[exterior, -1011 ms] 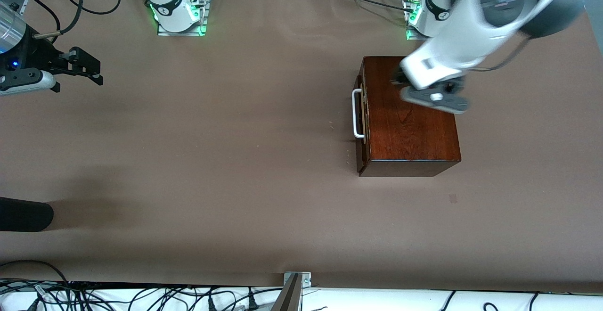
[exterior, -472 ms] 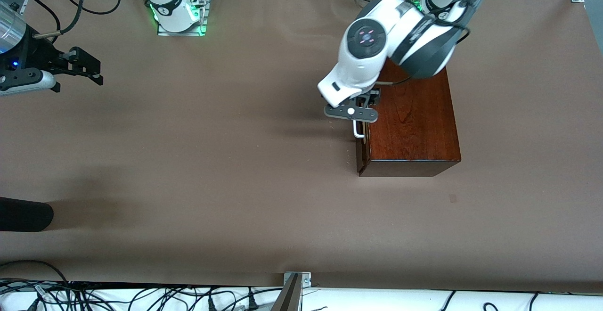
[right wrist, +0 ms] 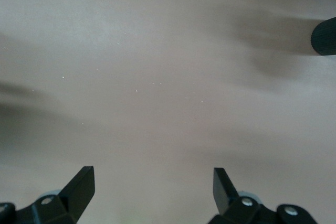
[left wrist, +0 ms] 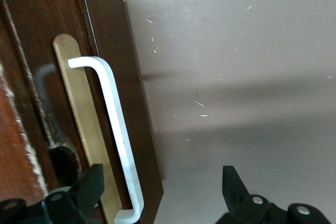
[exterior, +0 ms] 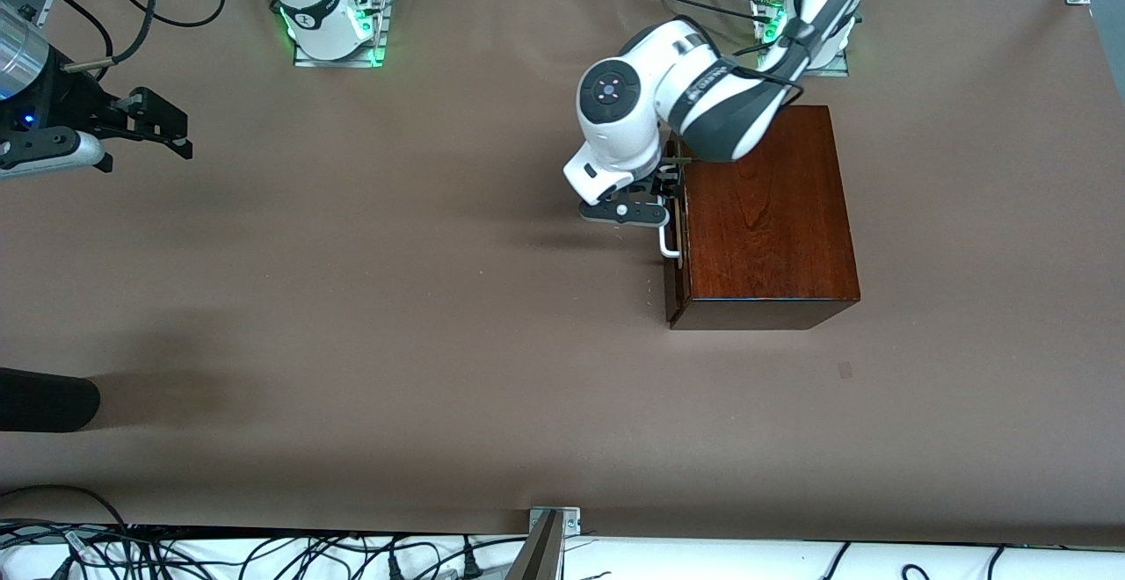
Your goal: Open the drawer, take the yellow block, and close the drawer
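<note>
The glossy dark-wood box (exterior: 765, 211) stands at the left arm's end of the table. Its drawer (left wrist: 131, 93) is shut, and the white bar handle (exterior: 670, 242) faces the right arm's end. My left gripper (exterior: 670, 189) is low in front of the drawer, open. In the left wrist view the left gripper (left wrist: 161, 177) has the handle (left wrist: 118, 129) between its fingers, close to one finger and untouched. The yellow block is hidden. My right gripper (exterior: 180, 134) waits open over bare table at the right arm's end, and the right wrist view shows the right gripper (right wrist: 152, 174) with nothing between its fingers.
A black rounded object (exterior: 44, 400) juts in at the table's right-arm end, nearer the front camera, and also shows in the right wrist view (right wrist: 325, 35). A metal bracket (exterior: 554, 523) and cables (exterior: 264, 554) line the table's edge nearest the camera. Brown paper (exterior: 395, 299) covers the table.
The left arm swung from over the box's top down to the drawer's front, bringing its open gripper around the handle. The right arm has not moved.
</note>
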